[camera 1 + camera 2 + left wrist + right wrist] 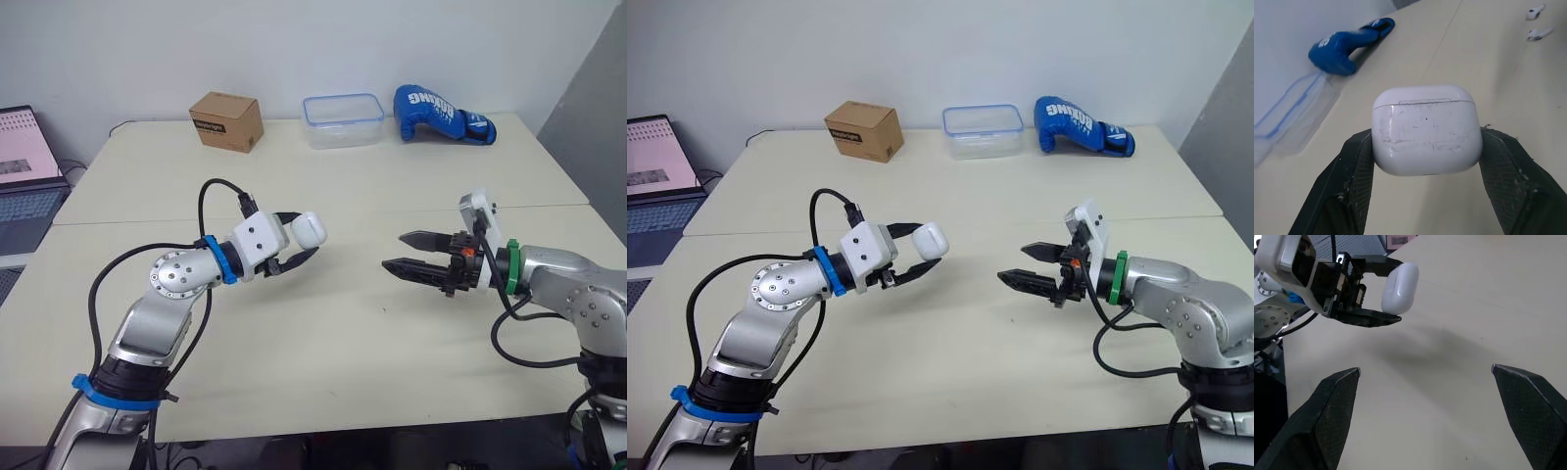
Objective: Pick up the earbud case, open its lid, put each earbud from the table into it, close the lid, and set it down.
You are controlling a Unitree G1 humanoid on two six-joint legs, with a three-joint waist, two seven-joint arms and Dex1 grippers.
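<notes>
My left gripper [306, 243] is shut on the white earbud case [309, 230], holding it above the middle of the table with its lid closed. The case sits squarely between the two black fingers [1359, 169] in the left wrist view, its lid seam [1425, 103] facing the camera. Two white earbuds [1534, 11] [1539, 33] lie on the table beyond the case. My right gripper [404, 252] is open and empty, pointing at the case from the right with a gap between them. The right wrist view shows the case [1399, 288] ahead of its spread fingers.
Along the far edge of the table [323, 362] stand a cardboard box [227, 120], a clear plastic container with a blue rim [342, 119] and a blue boxing glove [441, 115]. A laptop [24, 181] sits off the table's left side.
</notes>
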